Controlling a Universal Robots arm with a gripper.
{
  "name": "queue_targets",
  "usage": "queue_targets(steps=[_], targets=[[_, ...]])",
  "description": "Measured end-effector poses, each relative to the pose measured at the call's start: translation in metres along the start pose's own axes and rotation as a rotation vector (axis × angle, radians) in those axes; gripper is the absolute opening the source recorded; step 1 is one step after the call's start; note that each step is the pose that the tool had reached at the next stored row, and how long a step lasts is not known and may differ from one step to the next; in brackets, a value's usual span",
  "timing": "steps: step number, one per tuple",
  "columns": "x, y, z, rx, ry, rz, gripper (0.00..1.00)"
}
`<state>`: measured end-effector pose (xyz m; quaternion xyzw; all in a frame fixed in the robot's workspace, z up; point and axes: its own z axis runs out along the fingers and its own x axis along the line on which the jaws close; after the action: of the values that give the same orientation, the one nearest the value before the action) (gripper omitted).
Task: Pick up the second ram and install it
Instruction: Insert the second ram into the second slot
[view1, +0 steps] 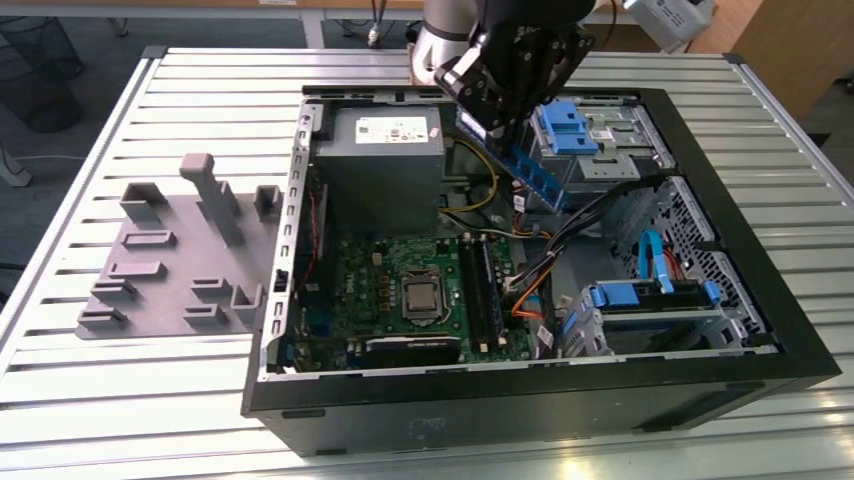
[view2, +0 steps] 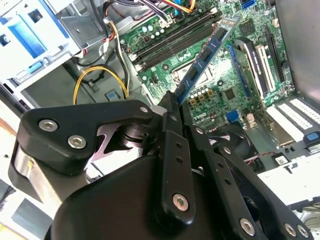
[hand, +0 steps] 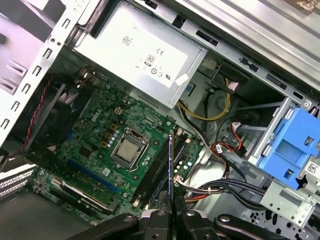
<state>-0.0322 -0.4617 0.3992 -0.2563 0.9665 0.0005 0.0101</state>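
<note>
The second ram (view2: 207, 52) was up in the air, held above the open computer case (view1: 747, 300).

The gripper (view2: 172, 107) pinched its middle tight. The stick hung over the green motherboard (hand: 100, 145), probably near the long black slots (hand: 157, 167), beside the grey power box (view1: 380, 160).

slots (view2: 175, 37) open above | cables (view1: 587, 215), power supply (view1: 380, 165) flank
</note>
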Motion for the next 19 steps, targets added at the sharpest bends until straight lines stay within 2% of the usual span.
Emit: queue_targets(steps=[10,19], targets=[[0.0,0.0,0.0002,0.0014,0.0003,0.072,0.14],[0.0,0.0,0.0002,0.0015,0.0003,0.076,0.14]])
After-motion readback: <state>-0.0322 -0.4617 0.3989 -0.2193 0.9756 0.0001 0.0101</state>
